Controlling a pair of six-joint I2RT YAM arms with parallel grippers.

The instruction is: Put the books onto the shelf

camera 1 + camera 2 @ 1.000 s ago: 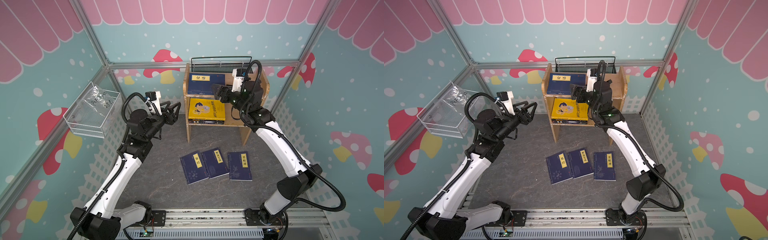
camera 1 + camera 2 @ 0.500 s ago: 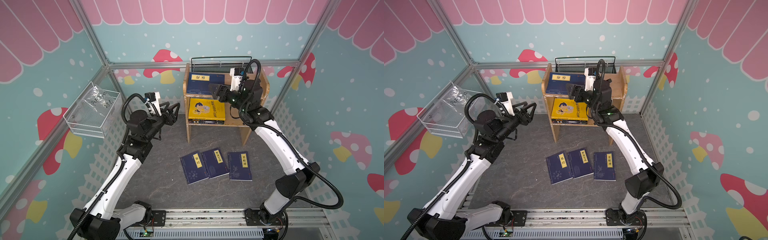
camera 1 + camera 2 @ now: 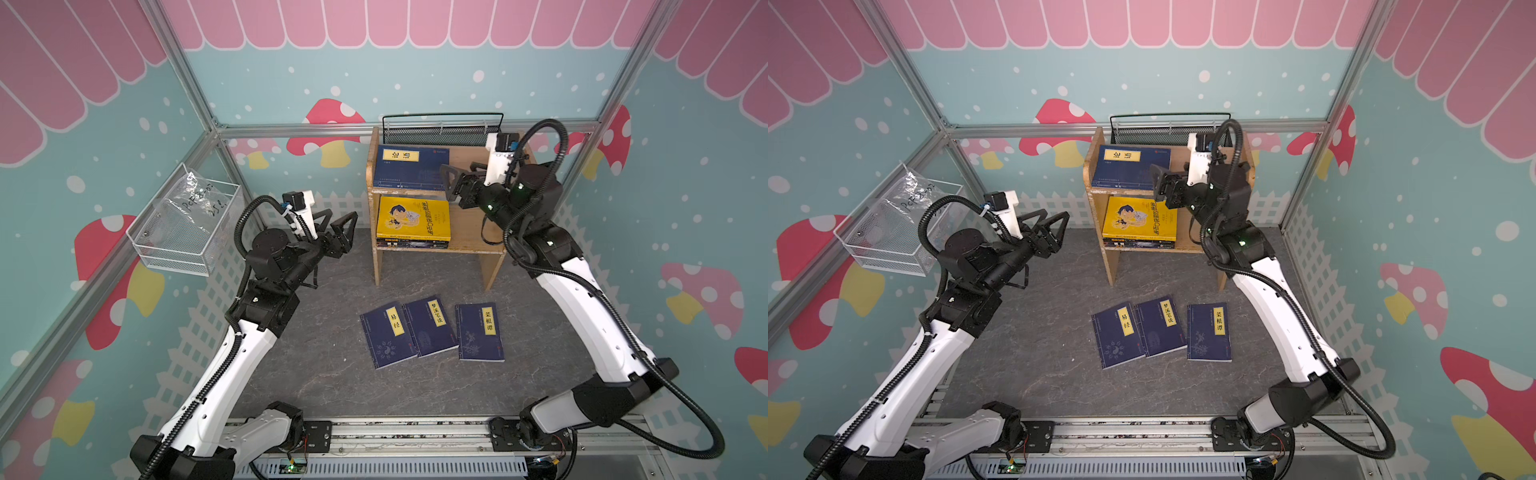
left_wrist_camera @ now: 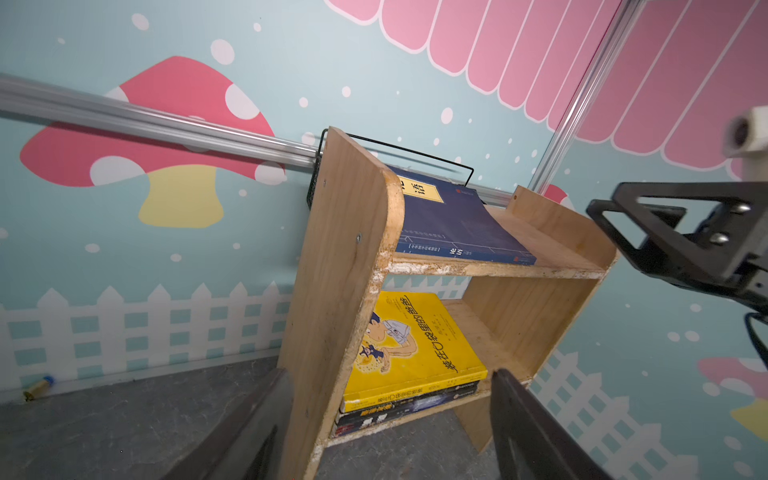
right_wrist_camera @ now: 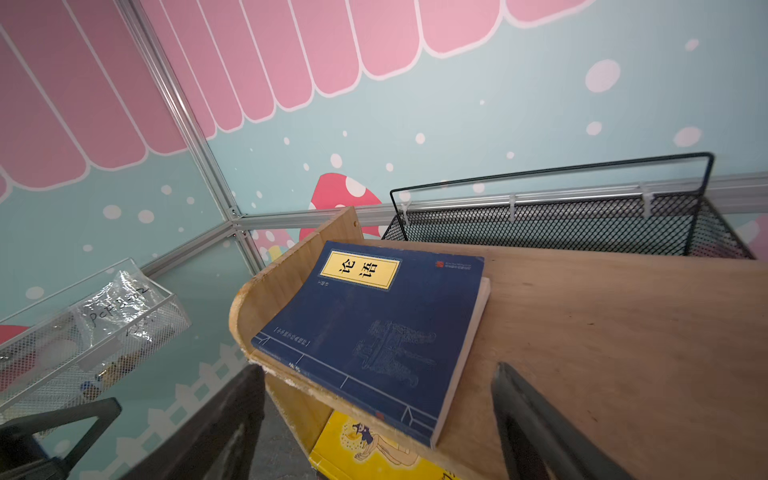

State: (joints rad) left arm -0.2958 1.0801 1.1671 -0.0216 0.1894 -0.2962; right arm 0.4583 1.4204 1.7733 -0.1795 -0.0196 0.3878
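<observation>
While three navy books (image 3: 430,326) lie flat on the floor (image 3: 332,374), side by side & well apart from both sets of jaws, one more navy book (image 3: 411,168) lies flat on the top board of the shelf (image 3: 469,237). It's just in front of the R gripper (image 3: 449,183). Those jaws stand wide w/ nothing in them; can't tell if a tip touches the book. Lower than the R jaws, the yellow book (image 3: 413,216) sits on a small pile of dark books (image 3: 411,244) on the low board. The L gripper (image 3: 337,219) hangs in the air near the shelf's side, jaws wide too, nothing btw them, shelf right ahead of them. Past the R jaws, behind the shelf, is the black mesh basket (image 3: 440,132). Behind the L jaws, the white wire basket (image 3: 166,253) hangs on the wall w/ a clear bag (image 3: 195,199) in it.
</observation>
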